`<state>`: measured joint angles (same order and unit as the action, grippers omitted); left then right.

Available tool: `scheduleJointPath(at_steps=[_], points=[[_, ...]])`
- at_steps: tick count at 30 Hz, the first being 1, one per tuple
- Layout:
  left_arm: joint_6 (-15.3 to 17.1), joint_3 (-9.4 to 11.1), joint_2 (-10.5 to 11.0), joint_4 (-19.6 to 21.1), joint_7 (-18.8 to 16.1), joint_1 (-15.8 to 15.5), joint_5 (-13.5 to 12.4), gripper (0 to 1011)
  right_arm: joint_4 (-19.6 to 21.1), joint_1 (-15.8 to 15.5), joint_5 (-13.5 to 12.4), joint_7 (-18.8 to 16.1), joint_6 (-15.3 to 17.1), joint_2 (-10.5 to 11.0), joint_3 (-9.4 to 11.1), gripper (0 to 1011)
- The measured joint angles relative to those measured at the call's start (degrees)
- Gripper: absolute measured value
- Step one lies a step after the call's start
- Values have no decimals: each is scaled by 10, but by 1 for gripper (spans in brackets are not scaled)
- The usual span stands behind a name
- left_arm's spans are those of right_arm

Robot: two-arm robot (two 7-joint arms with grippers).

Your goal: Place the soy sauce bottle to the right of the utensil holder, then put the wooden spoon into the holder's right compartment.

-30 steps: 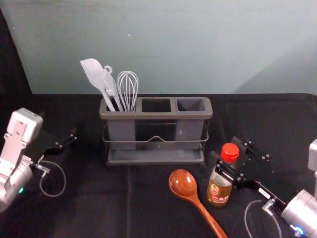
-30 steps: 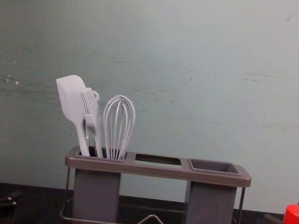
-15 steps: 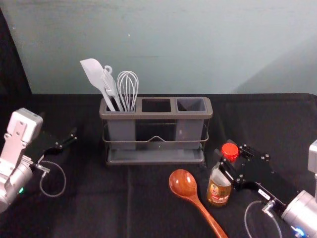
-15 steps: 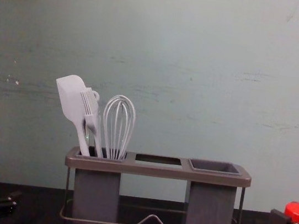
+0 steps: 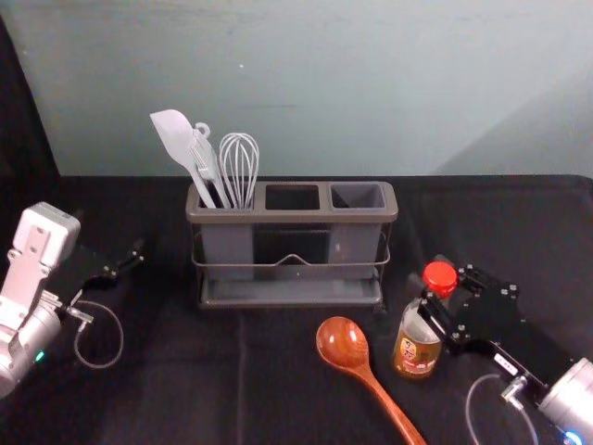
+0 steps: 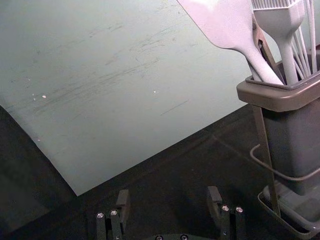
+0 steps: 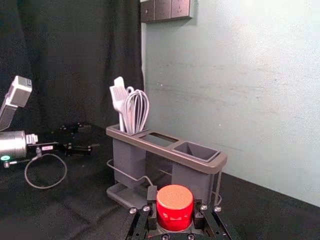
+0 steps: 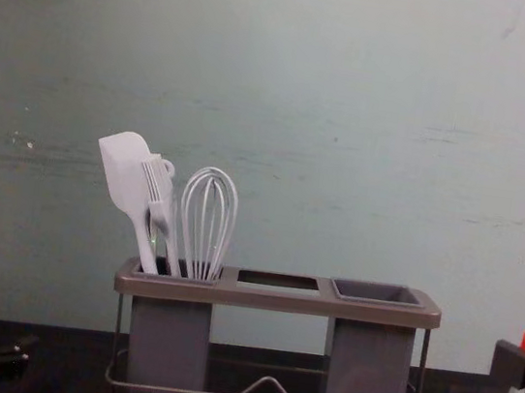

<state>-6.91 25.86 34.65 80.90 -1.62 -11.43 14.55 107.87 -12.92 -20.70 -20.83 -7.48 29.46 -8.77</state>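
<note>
Soy sauce bottle [image 5: 416,348] in the grasp of the right gripper [image 7: 174,205], in front of the utensil holder [image 5: 292,219] and toward its right end; the fingers pinch the bottle from both sides just below the red cap [image 7: 174,200]; the bottle leans slightly, and whether its base bears on the black cloth [image 5: 296,394] cannot be told. The wooden spoon [image 5: 365,374] lies beside the bottle, bowl toward the holder; the right compartment [image 5: 359,197] stands vacant, whereas the whisk [image 5: 239,170] and spatula [image 5: 176,141] occupy the left one. The left gripper [image 5: 130,264] is parked at the left, its fingers spread.

The step in hand is judged to be the bottle's transfer; good practice calls for a firm, even pinch, a base raised enough not to drag the cloth, and a path outward, then forward, wide of the holder's corner; the bottle should be brought upright before its base takes the weight, since a high grip lets the heavier body swing; the fingers should part fully and withdraw straight back, lest they tip it.
</note>
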Motion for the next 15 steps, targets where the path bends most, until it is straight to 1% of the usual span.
scheduleJointPath(at_steps=[7, 15], points=[[0, 0, 0, 0, 0, 0, 0, 1011, 8, -11, 1, -3, -1, -4, 14, 381], [0, 0, 0, 0, 0, 0, 0, 1011, 12, -18, -4, -7, -2, -5, 32, 381]])
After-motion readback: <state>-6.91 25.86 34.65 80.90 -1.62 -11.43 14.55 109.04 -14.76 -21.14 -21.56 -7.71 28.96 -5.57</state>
